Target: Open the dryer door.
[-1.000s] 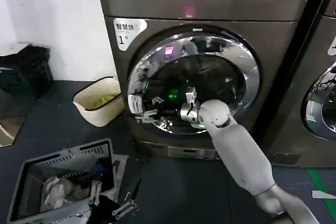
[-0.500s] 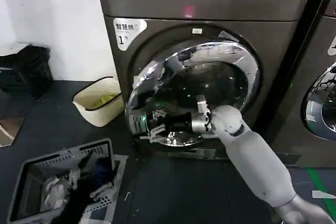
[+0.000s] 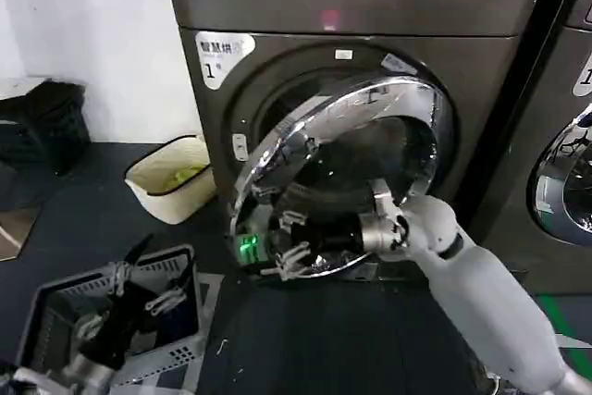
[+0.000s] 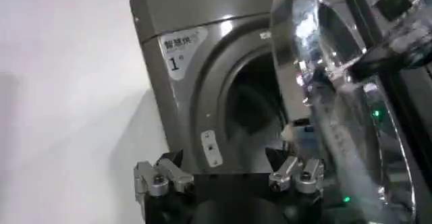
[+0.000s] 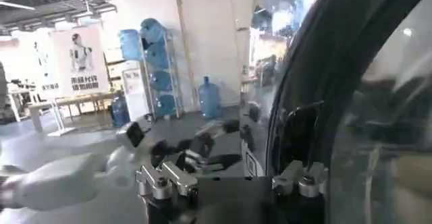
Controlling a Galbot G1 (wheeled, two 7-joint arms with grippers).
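Right gripper (image 3: 289, 252) sits at the lower-left rim of the dryer door (image 3: 356, 150), on the free edge opposite the hinge, which makes sense: pulling at the latch side gives the longest lever on a side-hinged porthole. Its fingers look hooked around the chrome rim there, but whether they pinch it or just rest against it can't be told from these views. The door is part-open, swung off the front of the dryer (image 3: 370, 6); a dark crescent of drum opening shows between the door's left rim and the machine's front panel, widest on the left, closing to nothing toward the right edge where the hinge must be. Door disc is upright, glass face angled outward and toward the robot's right; its pivot axis runs vertical along the right side of the opening. In the left wrist view the door (image 4: 317, 63) reads nearly edge-on, standing clear of the dryer (image 4: 202, 63) front. Left gripper (image 3: 139, 295) is idle, low over the grey basket (image 3: 55, 321) at the floor's near-left corner, fingers (image 4: 158, 178) spread and empty. Judgement: latch is released, swing partly done.
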